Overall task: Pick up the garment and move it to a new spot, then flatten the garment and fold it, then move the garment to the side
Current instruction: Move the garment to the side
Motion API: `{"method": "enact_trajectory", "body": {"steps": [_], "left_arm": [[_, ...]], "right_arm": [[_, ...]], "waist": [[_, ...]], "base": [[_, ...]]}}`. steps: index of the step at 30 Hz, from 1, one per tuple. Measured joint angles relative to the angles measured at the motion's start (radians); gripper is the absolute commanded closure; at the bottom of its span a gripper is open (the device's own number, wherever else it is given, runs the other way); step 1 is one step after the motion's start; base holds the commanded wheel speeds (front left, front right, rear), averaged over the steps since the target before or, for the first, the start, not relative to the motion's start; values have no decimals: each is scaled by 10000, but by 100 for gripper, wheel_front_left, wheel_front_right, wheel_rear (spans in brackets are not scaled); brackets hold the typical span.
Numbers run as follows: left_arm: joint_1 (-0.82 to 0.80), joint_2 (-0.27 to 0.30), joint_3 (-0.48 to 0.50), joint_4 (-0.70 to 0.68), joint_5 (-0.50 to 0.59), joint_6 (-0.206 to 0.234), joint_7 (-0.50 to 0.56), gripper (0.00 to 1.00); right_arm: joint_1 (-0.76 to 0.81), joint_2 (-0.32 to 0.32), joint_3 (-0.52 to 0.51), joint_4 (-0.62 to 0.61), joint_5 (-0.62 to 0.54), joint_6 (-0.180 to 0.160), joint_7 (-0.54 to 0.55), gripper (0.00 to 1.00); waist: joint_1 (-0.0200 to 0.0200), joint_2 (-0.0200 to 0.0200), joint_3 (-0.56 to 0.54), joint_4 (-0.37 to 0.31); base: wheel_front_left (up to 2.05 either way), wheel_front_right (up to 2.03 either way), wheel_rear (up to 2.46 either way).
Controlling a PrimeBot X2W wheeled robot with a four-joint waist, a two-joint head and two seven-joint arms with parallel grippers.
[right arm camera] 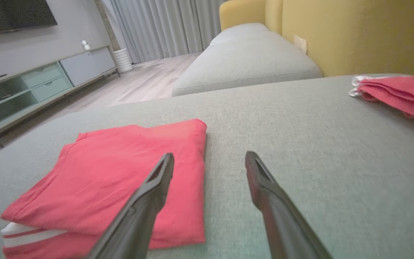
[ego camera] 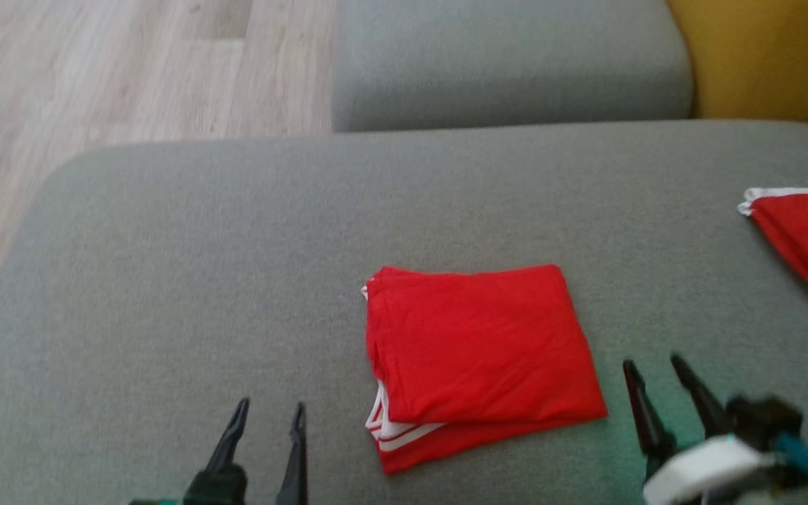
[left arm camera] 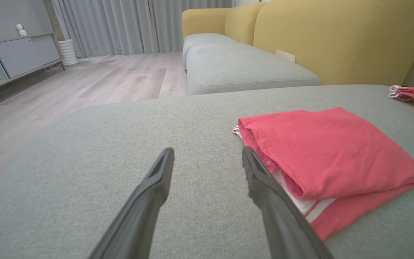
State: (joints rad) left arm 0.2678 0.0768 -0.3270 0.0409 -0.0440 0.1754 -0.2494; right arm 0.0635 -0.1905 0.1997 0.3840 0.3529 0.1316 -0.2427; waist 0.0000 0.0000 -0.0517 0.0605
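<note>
A folded red soft-cloth garment with white stripes lies centre frame on the grey fabric sofa cushion. It is likely light and limp, its layers prone to slide apart, so pinch through all layers at opposite side edges. The left gripper, lower left, and the right gripper, lower right, flank it, wide and empty.

A wide grey upholstered seat with rounded corners carries everything. A folded red garment lies flat on it, a little right of the middle. It forms a neat rectangle, with white stripes showing at its near left corner. A second red garment, white-edged, lies well apart toward the seat's right side, partly cut off by the frame.
</note>
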Motion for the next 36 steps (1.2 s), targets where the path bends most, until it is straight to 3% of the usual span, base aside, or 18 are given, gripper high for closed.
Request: {"method": "enact_trajectory", "body": {"steps": [9,16,20,21,22,23,29,36], "left_arm": [[-865,-121,-564,194,2,-6,0,0],[-1570,-144,-692,180,-29,0,-2,0],[-1584,-150,-777,213,-29,8,-2,0],[-1585,-153,-784,245,-29,8,-2,0],[-1584,-151,-784,276,-29,10,-2,0],[-1584,-153,-786,284,-29,10,-2,0],[-1583,-155,-786,253,-29,17,-2,0],[-2177,-157,-941,104,-29,19,-2,0]], "right_arm": [[-2360,-690,1103,1515,1639,0,2238,0],[-3172,-1110,1425,2650,2291,0,2692,0],[-3388,-1151,2211,2894,3043,0,3024,0],[-3421,-1175,2385,2844,3248,0,3087,48],[-3450,-1208,2566,2765,3413,0,3158,83],[-3453,-1275,2734,2713,3540,0,3179,100],[-3694,-1900,2949,2890,3666,0,2796,100],[-6058,-2972,2029,3302,3127,0,2397,100]], "waist": [[0,0,850,368],[0,0,1223,790],[0,0,1411,999],[0,0,1416,1005],[0,0,1407,992],[0,0,1394,972],[0,0,1473,633],[0,0,2256,-65]], "base": [[0,0,0],[0,0,0],[0,0,0],[0,0,0],[0,0,0],[0,0,0],[0,0,0],[0,0,0]]}}
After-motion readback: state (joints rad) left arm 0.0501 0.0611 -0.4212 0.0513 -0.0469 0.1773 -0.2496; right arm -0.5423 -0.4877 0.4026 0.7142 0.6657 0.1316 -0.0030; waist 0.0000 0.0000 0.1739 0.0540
